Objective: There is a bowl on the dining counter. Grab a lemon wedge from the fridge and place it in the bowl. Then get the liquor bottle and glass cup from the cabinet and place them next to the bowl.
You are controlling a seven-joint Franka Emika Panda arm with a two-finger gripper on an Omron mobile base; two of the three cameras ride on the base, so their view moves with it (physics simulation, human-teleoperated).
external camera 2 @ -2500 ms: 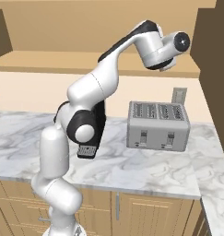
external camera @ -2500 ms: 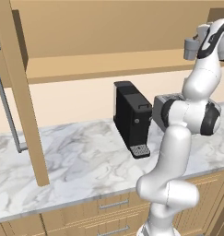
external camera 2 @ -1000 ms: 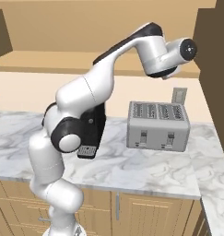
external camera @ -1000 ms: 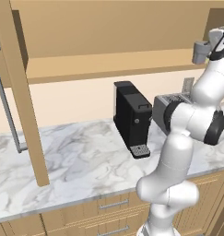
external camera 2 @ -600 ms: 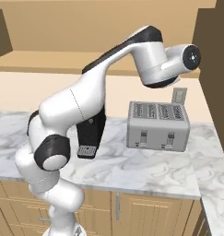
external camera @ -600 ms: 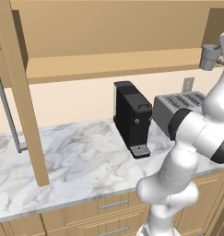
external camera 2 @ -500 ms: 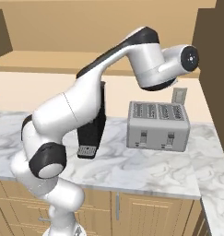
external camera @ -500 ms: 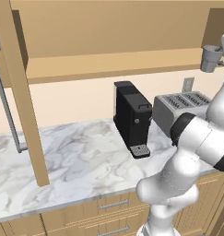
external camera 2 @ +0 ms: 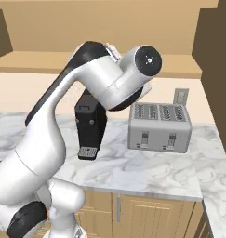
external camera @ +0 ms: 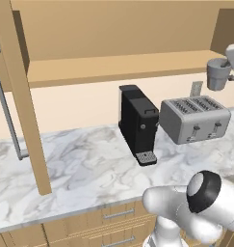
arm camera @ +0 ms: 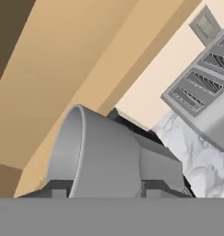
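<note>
The glass cup (external camera: 218, 74), a grey tapered tumbler, hangs in the air at the far right, just off the end of the cabinet shelf (external camera: 118, 67) and above the toaster. My gripper (arm camera: 106, 190) is shut on the glass cup (arm camera: 109, 154), which lies on its side between the two dark fingertips (arm camera: 56, 187) in the hand view. The tan cabinet stands open, its tall door (external camera: 22, 101) with the silver bar handle (external camera: 7, 113) swung out at the left. The bowl, lemon wedge, fridge and liquor bottle are out of view.
A black coffee machine (external camera: 137, 123) and a grey toaster (external camera: 195, 118) stand on the marble counter (external camera: 80, 169) under the cabinet. A wall outlet (external camera: 196, 88) sits behind the toaster. My arm's elbow (external camera: 200, 202) hangs low over the counter's front edge.
The hand has swung to the right with the glass cup, off the end of the cabinet shelf and slightly lower. The elbow has dropped low and forward.
</note>
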